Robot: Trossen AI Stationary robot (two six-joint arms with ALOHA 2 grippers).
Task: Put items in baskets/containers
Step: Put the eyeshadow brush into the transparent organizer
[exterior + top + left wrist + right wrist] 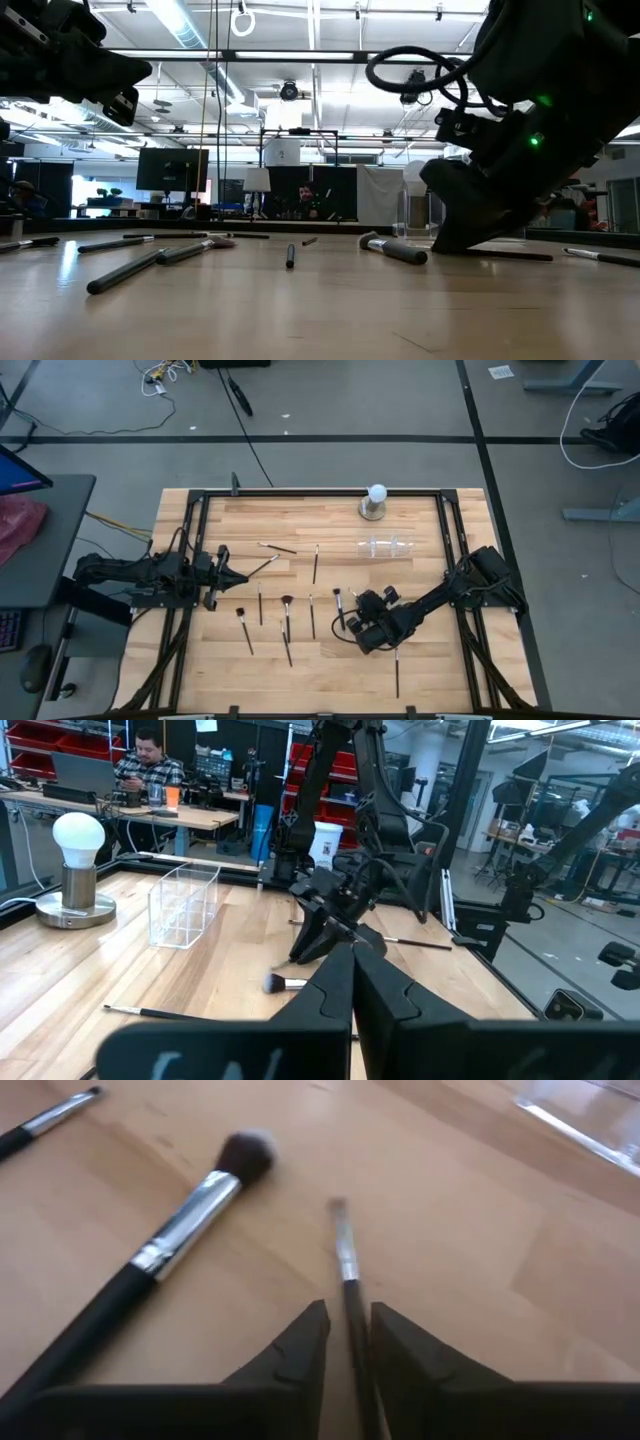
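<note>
Several thin dark-handled brushes lie flat on the wooden table (300,680), among them one at the left (260,603), one in the middle (312,615) and one near the front (397,672). The clear tray (385,546) stands toward the far side, also visible from the left wrist (185,905). My right gripper (352,622) is down at the tabletop, narrowly open. Its fingers stand on either side of a thin brush (345,1250), beside a thicker brush with a silver ferrule (185,1220). My left gripper (225,572) hovers shut at the table's left, fingers together (352,975). My right gripper has its fingers (300,1350) close on either side of the thin brush's handle (353,1315), lying low along the handle and pointing toward the far side. The brush lies flat on the table. Whether the fingers touch it, I cannot tell.
A white ball on a grey round base (375,502) stands at the far edge, just beyond the tray. A black frame (300,491) runs round the tabletop. Bare wood shows near the front left. A person (150,765) sits at a desk beyond the table.
</note>
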